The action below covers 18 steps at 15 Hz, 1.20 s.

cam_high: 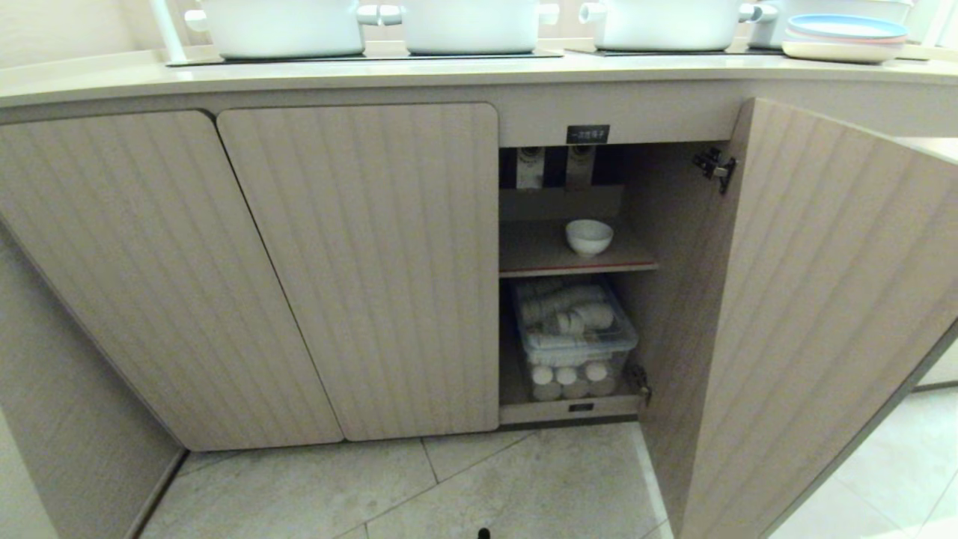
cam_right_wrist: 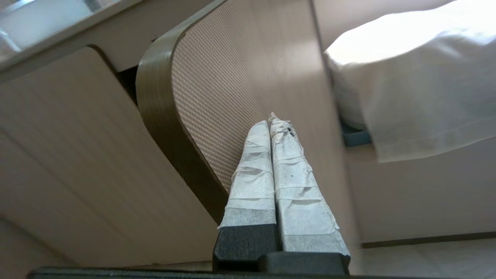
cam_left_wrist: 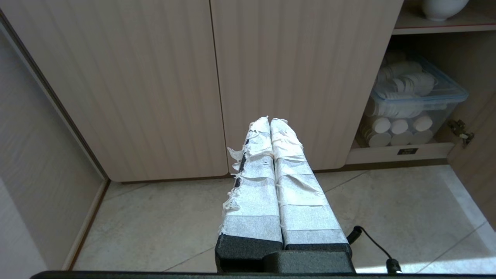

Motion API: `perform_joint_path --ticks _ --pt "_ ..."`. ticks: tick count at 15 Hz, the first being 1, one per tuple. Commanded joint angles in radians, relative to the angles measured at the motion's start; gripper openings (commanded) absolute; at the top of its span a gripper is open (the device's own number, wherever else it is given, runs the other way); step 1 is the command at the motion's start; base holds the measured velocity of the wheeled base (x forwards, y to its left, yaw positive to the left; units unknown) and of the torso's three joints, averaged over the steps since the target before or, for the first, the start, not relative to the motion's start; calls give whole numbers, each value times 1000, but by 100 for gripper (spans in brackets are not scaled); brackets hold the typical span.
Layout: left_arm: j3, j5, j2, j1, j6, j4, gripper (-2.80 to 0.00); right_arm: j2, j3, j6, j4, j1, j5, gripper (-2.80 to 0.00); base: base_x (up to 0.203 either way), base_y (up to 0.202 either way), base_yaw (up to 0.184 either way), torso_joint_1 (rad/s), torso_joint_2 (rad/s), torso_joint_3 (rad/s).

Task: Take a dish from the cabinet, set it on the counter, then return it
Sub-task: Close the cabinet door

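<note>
Head view: dish (cam_high: 589, 236) on cabinet (cam_high: 816, 299) shelf, no tool near.

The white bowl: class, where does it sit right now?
In the head view the bowl sits upright on the upper shelf inside the open cabinet, right of centre, above a clear bin of cups.

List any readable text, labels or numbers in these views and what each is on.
Nothing can be read.
Small black label with white lettering on the beige fluted cabinet's top rail over the open compartment: too small and blurred.
Small dark tag on the cabinet's bottom front edge: also unreadable.
No other markings visible.
</note>
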Motion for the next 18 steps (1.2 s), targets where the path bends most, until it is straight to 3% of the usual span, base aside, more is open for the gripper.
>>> perform_joint_path --ticks 1,12,18 --pt "0 0 0 0 0 0 -280 -15 5 32 -5 20 4 -280 0 0 0 0 0 0" --pt "0 0 0 0 0 0 -280 -12 16 312 10 72 10 -280 0 0 0 0 0 0" --pt "0 0 0 0 0 0 -280 -2 15 410 10 166 8 -280 0 0 0 0 0 0"
